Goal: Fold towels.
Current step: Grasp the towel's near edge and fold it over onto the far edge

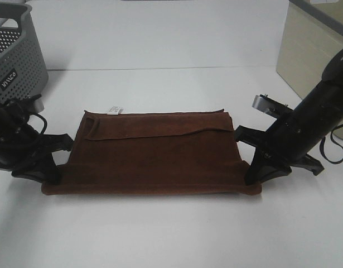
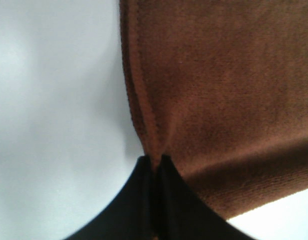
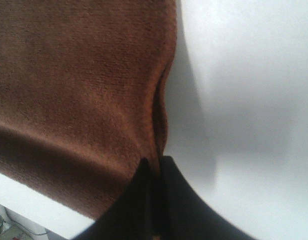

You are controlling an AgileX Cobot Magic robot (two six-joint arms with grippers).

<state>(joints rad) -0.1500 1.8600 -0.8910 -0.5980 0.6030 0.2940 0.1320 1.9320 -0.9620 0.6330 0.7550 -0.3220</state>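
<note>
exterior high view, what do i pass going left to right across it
grey basket → left gripper → brown towel → right gripper → beige box

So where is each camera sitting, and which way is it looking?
Exterior high: mounted up high, looking down at the white table and the brown towel; both black arms show, left gripper and right gripper at the towel's ends.
Left wrist: on the left arm, looking along the left gripper, shut on the towel's edge.
Right wrist: on the right arm, looking along the right gripper, shut on the opposite edge.
Shared: all three see the towel and table.
</note>
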